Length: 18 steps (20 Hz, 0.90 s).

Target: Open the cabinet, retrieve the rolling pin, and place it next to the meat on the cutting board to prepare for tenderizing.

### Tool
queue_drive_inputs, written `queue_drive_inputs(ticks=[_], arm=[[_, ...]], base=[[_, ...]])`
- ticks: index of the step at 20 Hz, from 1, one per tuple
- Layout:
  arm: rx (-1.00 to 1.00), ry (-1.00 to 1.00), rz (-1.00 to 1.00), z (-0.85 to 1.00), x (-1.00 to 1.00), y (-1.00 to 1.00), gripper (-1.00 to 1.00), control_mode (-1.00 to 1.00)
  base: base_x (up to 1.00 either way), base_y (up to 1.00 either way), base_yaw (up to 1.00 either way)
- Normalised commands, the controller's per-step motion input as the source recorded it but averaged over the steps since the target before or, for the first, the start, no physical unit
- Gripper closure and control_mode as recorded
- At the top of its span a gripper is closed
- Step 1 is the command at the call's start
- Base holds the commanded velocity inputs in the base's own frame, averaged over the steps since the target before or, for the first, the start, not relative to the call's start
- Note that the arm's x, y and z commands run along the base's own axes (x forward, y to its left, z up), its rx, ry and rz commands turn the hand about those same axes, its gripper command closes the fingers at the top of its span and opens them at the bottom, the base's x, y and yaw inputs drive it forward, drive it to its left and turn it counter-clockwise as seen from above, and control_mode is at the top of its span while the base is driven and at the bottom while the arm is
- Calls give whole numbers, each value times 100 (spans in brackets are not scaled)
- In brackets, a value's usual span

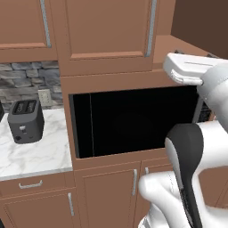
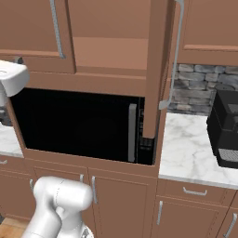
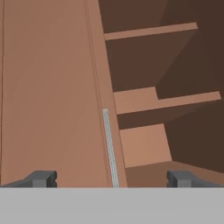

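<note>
Cabinet (image 2: pixel 116 51) above the microwave (image 2: pixel 79 123), right door (image 2: pixel 155 69) swung open, shelves visible inside, gripper (image 3: pixel 111 178) jaws spread wide, holding nothing.

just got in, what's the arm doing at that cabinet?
The arm is working on the tall cabinet above the microwave. One cabinet door stands swung out, edge-on in the right base view. In the hand view the open gripper, holding nothing, faces the silver handle of the neighbouring door, beside bare shelves. No rolling pin can be made out there.
</note>
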Motion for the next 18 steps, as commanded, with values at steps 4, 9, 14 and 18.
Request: queue_drive_inputs(ticks=[4, 9, 14, 18], arm=[[0, 2, 0, 0, 60, 0, -100, -100], [0, 4, 0, 0, 59, 0, -100, -100], [0, 1, 0, 0, 57, 0, -100, -100], [0, 0, 1, 0, 52, 0, -100, -100]], base=[[0, 0, 0], [0, 0, 0], [0, 0, 0], [0, 0, 0]])
